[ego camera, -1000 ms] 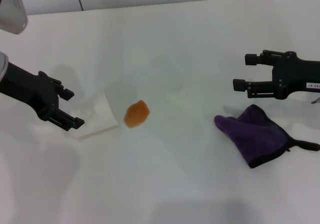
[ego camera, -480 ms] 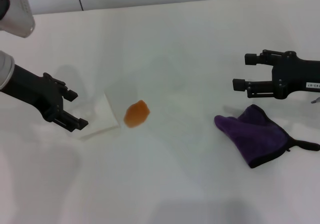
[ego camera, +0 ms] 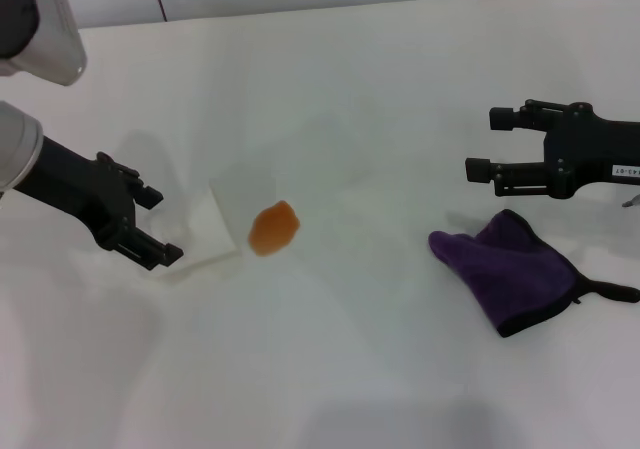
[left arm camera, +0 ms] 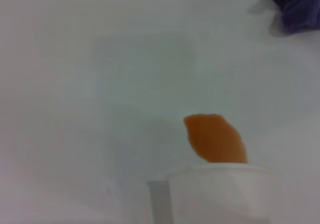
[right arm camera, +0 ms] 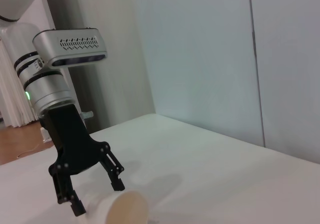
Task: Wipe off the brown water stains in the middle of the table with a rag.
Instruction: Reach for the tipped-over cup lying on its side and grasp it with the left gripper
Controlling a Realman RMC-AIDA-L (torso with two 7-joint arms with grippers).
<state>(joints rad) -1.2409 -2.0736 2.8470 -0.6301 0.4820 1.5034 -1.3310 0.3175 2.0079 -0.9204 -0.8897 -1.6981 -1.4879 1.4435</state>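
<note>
The left gripper (ego camera: 155, 228) gapes around the lying cup (ego camera: 200, 229), with the stain (ego camera: 273, 228) just beyond it. The right gripper (ego camera: 483, 144) hangs released above the table (ego camera: 330, 369), the rag (ego camera: 515, 267) just below it.

A: What setting is shown?
B: A robot laboratory: plain white table (ego camera: 400, 89), bare panelled wall (right arm camera: 210, 59), pale curtain (right arm camera: 12, 104), and an industrial arm (right arm camera: 55, 79) mounted beside the bench

Stain (ego camera: 273, 228) mid-table (ego camera: 330, 369), cup (ego camera: 205, 231) to its left, rag (ego camera: 510, 269) right.
</note>
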